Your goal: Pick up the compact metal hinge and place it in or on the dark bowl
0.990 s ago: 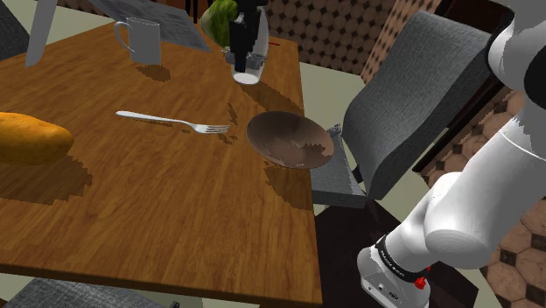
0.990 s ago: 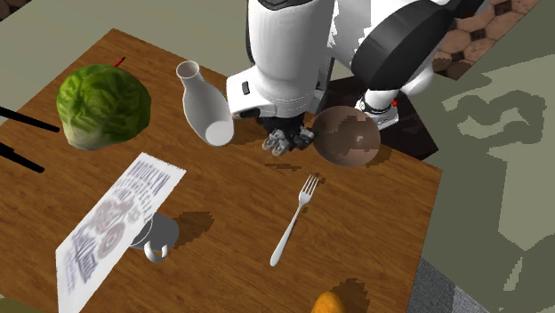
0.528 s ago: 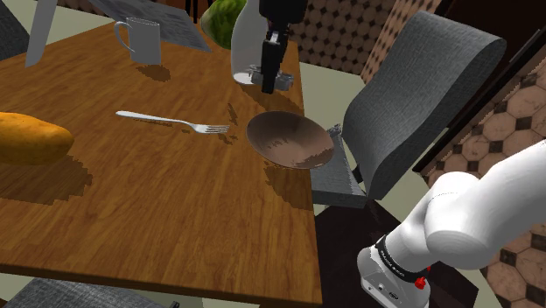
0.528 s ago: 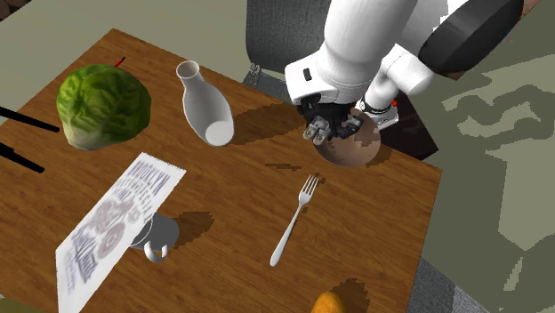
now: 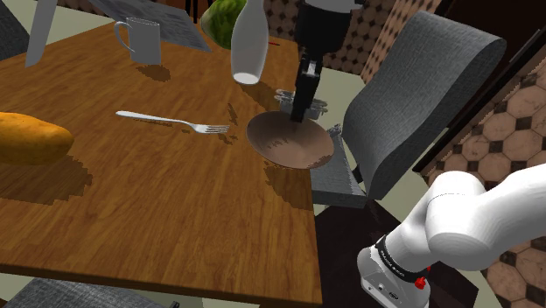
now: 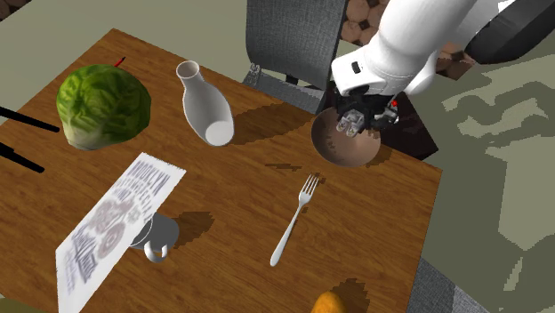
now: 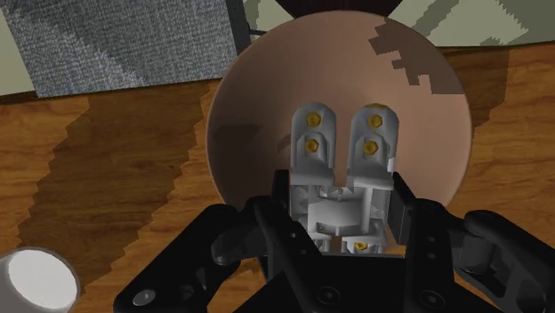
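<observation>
Pincer (image 7: pixel 341 200): you've got it clamped on the hinge. Both black fingers press its sides, and the gap is just the width of the hinge body. In the shoulder view it points down at the bowl's far rim.
Hinge (image 7: pixel 342 151): light grey metal. Two rounded leaves with yellow screw heads stick out past the fingertips. It's held in your pincer, off the tabletop and over the bowl's inside. Can't tell whether it touches the bowl.
Bowl (image 7: pixel 249 116): brown and round, with darker patches near the rim. It sits at the tabletop edge beside the grey chair, directly under your pincer.
Tabletop (image 5: pixel 157 192): brown wood with the grain showing.
Fork (image 5: pixel 171 121): silver, lying flat near the bowl on the shoulder view's left, tines toward the bowl.
Vase (image 6: pixel 206 105): white with a narrow neck, between the lettuce and the bowl, apart from both.
Lettuce (image 6: pixel 102 107): a green head near the tabletop's far corner in the shoulder view.
Mug (image 5: pixel 140 39): pale grey, handle on the shoulder view's left, just beside the printed sheet.
Printed sheet (image 6: pixel 116 222): white with a dark pattern, lying flat.
Loaf (image 5: pixel 31 137): orange-brown, at the shoulder view's left edge, well apart from the bowl.
Chair (image 5: pixel 411 96): grey fabric, close against the tabletop side where the bowl is.
Stand (image 5: pixel 394 276): at the shoulder view's lower right, with your white arm rising from it.
</observation>
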Robot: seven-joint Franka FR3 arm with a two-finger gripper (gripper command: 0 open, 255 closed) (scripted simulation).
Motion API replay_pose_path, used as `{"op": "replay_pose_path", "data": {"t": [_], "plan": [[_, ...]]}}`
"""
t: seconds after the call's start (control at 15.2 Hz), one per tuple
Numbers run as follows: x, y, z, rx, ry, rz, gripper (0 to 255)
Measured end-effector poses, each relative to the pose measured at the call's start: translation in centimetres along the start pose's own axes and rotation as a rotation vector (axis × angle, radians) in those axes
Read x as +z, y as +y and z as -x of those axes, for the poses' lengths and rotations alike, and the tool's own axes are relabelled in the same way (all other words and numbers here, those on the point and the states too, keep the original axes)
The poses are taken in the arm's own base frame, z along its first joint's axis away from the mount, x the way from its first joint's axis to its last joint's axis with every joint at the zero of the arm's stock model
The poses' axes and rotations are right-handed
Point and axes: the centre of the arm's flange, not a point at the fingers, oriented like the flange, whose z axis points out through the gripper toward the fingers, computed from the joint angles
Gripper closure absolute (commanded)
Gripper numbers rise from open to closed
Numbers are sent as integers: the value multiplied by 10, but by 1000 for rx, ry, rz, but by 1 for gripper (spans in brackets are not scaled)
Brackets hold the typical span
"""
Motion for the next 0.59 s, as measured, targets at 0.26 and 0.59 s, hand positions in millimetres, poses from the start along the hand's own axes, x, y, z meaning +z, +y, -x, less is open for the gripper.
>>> {"op": "replay_pose_path", "data": {"t": [0.26,0.59], "plan": [[20,-2,1,0,0,0,255],[47,-3,-1,0,-1,0,255]]}}
